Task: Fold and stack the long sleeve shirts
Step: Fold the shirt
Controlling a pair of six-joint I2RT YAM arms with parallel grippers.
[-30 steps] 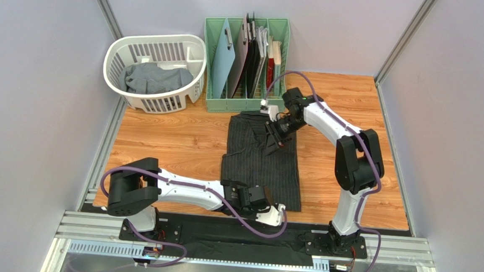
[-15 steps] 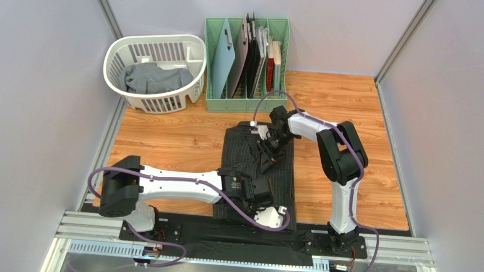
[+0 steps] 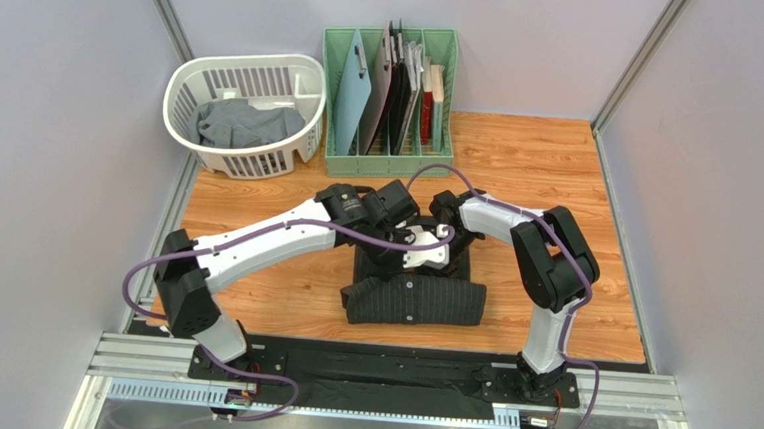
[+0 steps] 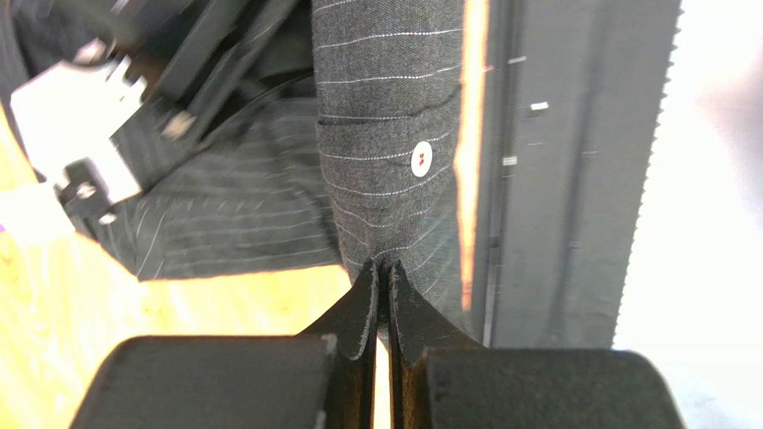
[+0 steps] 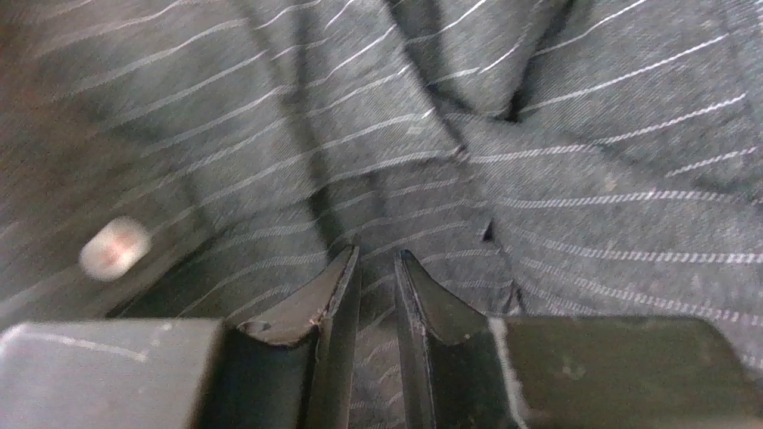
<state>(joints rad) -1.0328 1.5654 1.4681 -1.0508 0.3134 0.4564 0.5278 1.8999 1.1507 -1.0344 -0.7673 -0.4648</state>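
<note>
Top external view: a second ago the black shirt (image 3: 416, 301) lay at full length on the tabletop (image 3: 256, 217), with the left arm low at its near hem. Now that arm reaches across to the far side and has carried the hem with it. The shirt has become a short, wide bundle, with a rounded, thick fold along its near edge. The right arm has drawn in from the collar end toward the middle, so both hands crowd over the far half of the cloth.

In the left wrist view, the left hand (image 4: 383, 266) is pinched tight on an edge of the cloth, which drapes away from the tips in a soft hanging panel. A small white button (image 4: 420, 159) sits on a stitched band there.

In the right wrist view, the right hand (image 5: 377, 255) shows a narrow gap, its tips down among the creases. Whether it grips a fold or only presses on it I cannot tell.

The fabric is a thin matte weave, dark charcoal with fine pale pinstripes. It creases easily and sags where it is unsupported.

I judge the end-to-end fold nearly made, with the hem yet to be laid down and let go. The grey shirt (image 3: 247, 122) lies crumpled in the white slatted basket (image 3: 298, 100) beside the green rack (image 3: 336, 92), so the stack is not begun.
</note>
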